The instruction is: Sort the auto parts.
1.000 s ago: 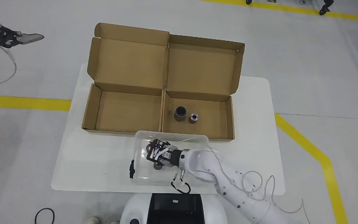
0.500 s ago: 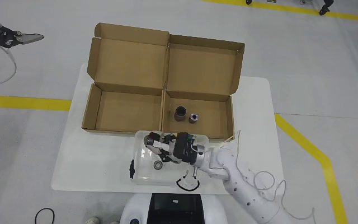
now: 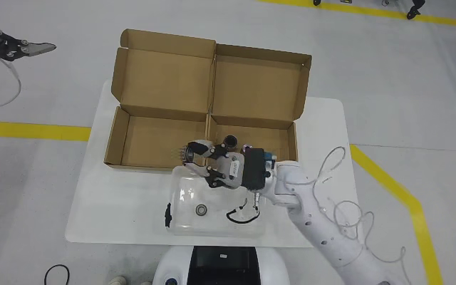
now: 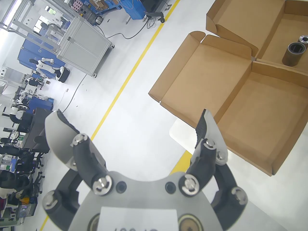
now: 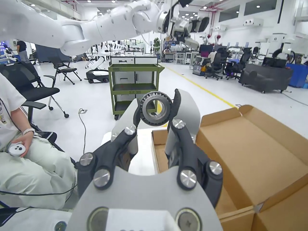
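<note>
Right claw (image 5: 156, 108) clenched on the ribbed steel bearing ring (image 5: 144, 109), above the white table's (image 3: 320, 142) middle! Left claw (image 4: 131, 117) released, beyond the far-left corner. Dark metal sleeve (image 3: 229, 144) and small silver bush (image 3: 246, 149) already in the brown cardboard box (image 3: 285, 153). One small metal ring (image 3: 202, 210) is left in the near-edge clear plastic tray (image 3: 178, 178).

A steel roller bearing (image 5: 156, 111), a ring with slanted rollers round its rim, stands on edge, pinched between the fingers of the right claw (image 5: 156, 103). It is held in the air over the front edge of the left cardboard box (image 3: 153, 142). A dark cylindrical sleeve (image 3: 229, 143) stands upright in the right cardboard box (image 3: 281, 142), with a small silver bushing (image 4: 303, 39) just beside it. A small ring (image 3: 201, 210) lies flat in the clear tray (image 3: 182, 192) on the white surface (image 3: 114, 206). A black piece (image 3: 168, 214) sits at the tray's left wall.
</note>
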`<state>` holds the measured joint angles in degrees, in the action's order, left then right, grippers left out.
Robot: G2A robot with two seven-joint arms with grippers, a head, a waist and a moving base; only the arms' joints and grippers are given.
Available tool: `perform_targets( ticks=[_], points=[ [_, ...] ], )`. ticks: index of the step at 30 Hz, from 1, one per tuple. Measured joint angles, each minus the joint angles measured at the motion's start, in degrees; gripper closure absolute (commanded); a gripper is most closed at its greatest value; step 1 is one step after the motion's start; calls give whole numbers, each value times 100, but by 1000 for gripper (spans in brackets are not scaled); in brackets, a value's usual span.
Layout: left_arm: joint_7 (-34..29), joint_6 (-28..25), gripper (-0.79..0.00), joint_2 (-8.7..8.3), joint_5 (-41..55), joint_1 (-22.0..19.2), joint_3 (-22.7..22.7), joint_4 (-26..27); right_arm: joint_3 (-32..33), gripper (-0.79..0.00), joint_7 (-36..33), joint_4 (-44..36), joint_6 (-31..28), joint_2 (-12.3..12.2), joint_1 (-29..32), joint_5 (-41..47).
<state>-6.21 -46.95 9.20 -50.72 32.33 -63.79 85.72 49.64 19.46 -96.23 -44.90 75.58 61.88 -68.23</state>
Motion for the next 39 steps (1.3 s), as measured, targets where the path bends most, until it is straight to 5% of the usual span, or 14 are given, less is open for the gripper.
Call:
perform_targets(
  ticks=[20, 28, 39],
  points=[
    [0, 0, -785, 0, 0, 0, 0, 0, 705, 0, -407, -1161, -158, -110, -72, 218],
    [0, 0, -785, 0, 0, 0, 0, 0, 578, 0, -331, -1118, -214, -105, 13, 5],
    [0, 0, -785, 0, 0, 0, 0, 0, 310, 0, -1050, -579, 173, -90, 183, -196]
  ],
)
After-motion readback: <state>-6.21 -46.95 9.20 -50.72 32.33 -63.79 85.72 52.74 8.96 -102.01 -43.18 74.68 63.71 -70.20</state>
